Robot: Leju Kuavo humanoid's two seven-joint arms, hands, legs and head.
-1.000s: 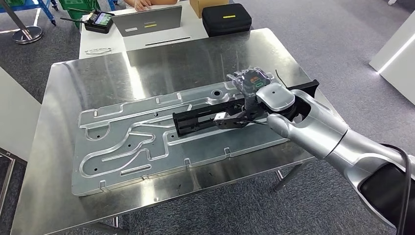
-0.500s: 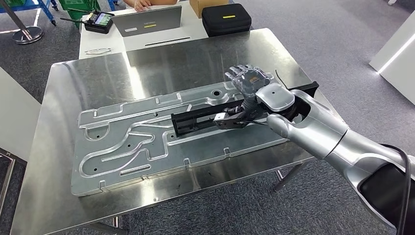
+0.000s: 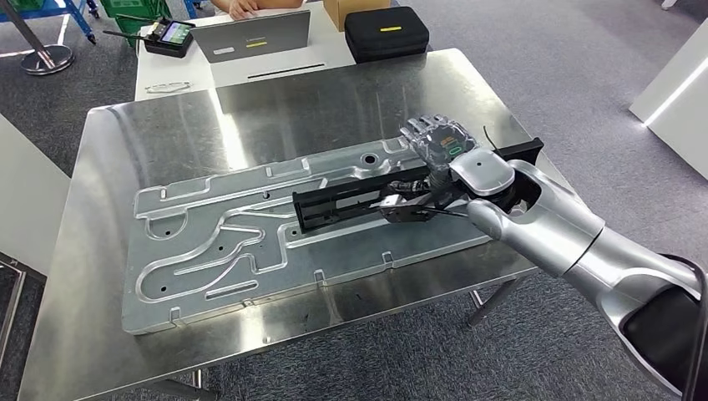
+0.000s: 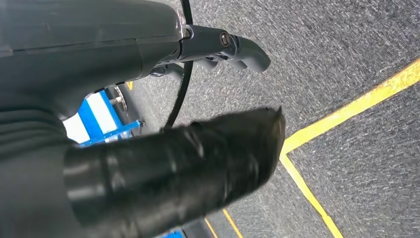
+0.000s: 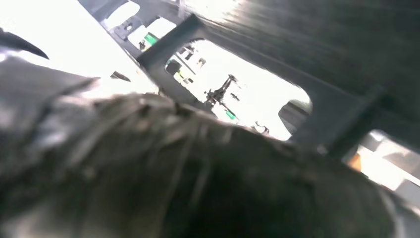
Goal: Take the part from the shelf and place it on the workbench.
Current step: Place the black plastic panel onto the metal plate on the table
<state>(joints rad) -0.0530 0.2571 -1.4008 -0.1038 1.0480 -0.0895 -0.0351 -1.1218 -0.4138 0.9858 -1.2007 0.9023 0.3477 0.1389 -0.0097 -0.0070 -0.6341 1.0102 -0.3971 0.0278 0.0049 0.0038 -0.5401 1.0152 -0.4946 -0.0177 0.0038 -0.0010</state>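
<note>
On the steel workbench (image 3: 125, 150), the black part (image 3: 351, 200) lies below the right hand (image 3: 438, 144), fingers spread.

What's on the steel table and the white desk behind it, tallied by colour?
Silver/grey: 3 — stamped metal panel, laptop, glasses
Black: 3 — long black part, zip case, handheld controller
Brown: 1 — cardboard box
Total: 7
</note>
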